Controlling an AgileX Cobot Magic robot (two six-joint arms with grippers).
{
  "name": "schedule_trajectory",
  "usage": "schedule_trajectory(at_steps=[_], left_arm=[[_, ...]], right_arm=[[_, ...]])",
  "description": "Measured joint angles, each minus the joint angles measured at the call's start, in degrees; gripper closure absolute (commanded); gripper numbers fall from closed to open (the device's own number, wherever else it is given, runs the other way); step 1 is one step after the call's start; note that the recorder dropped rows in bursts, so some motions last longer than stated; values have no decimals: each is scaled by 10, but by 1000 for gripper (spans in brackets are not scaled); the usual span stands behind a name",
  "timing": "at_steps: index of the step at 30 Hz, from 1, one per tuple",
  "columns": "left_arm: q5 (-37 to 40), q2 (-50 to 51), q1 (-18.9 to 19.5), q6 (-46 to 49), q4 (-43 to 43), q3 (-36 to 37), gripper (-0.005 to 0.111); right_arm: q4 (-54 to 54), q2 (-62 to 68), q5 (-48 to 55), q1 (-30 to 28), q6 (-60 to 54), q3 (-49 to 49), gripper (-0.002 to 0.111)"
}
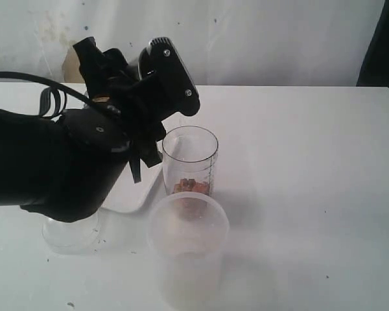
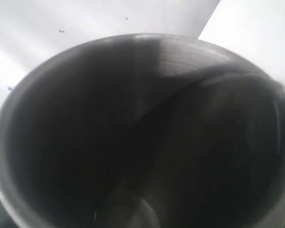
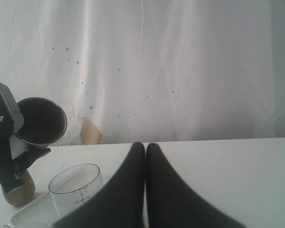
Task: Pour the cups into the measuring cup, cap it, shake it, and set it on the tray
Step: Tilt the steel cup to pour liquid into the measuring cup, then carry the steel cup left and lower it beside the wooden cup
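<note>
My left gripper (image 1: 139, 110) is shut on the steel tumbler (image 3: 40, 121), holding it tipped over above the measuring cup (image 1: 190, 162). The tumbler's dark inside (image 2: 142, 118) fills the left wrist view. In the exterior view the arm hides the tumbler. The clear measuring cup holds brown bits (image 1: 191, 188) at its bottom. The brown wooden cup (image 3: 19, 190) stands beside the white tray (image 3: 33, 209), behind the left gripper. My right gripper (image 3: 146, 147) is shut and empty, high over the table, to the right of the measuring cup (image 3: 76, 187).
A wide frosted tub (image 1: 188, 249) stands just in front of the measuring cup. A clear round lid-like piece (image 1: 70, 233) lies at the front left under the left arm. A white wall closes off the table's far edge.
</note>
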Motion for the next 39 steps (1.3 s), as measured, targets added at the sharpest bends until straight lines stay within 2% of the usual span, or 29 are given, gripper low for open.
schedule_trajectory(at_steps=[19, 30, 34, 39], left_arm=[[0, 0, 0, 0, 52, 0, 107], [-3, 0, 0, 0, 92, 35, 107], [-8, 0, 0, 0, 83, 35, 107], [-12, 0, 0, 1, 16, 27, 107]], right_arm=[[0, 0, 0, 0, 0, 0, 108], [0, 0, 0, 0, 0, 0, 108], [0, 0, 0, 0, 0, 0, 108], [0, 0, 0, 0, 0, 0, 108]])
